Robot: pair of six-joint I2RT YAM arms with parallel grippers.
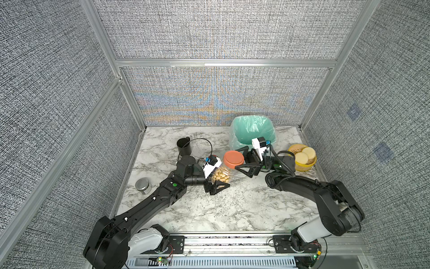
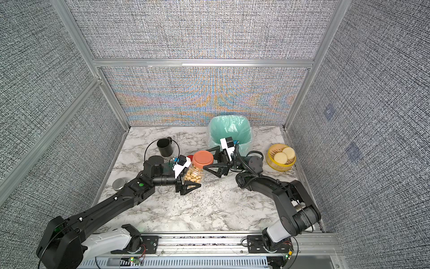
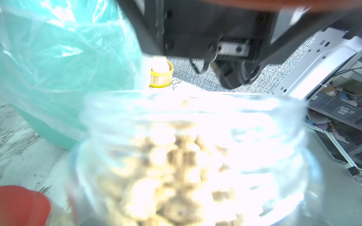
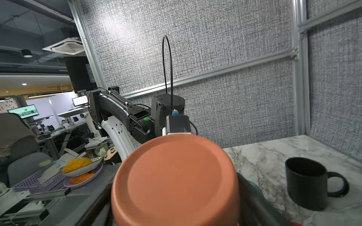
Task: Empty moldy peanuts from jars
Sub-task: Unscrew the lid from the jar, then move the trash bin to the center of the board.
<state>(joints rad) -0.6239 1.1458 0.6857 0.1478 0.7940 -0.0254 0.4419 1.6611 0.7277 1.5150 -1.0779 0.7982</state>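
My left gripper (image 1: 223,178) is shut on a clear jar (image 1: 220,174) of tan peanuts (image 1: 218,178), which leans toward the right arm. In the left wrist view the jar (image 3: 188,125) shows a bare threaded mouth over blurred peanuts (image 3: 176,176). My right gripper (image 1: 235,159) is shut on the terracotta lid (image 1: 233,158), held just off that mouth. The lid (image 4: 176,182) fills the right wrist view between the dark fingers (image 4: 252,195). A red lid (image 2: 189,157) peeks out behind the held jar, and the red lid (image 3: 21,205) also shows in the left wrist view.
A teal bin (image 1: 239,125) with a plastic liner stands at the back, just behind the right gripper. A black mug (image 1: 183,145) is at the back left and a steel tin (image 1: 142,185) at the left edge. A yellow basket (image 1: 303,166) of pale discs is at the right.
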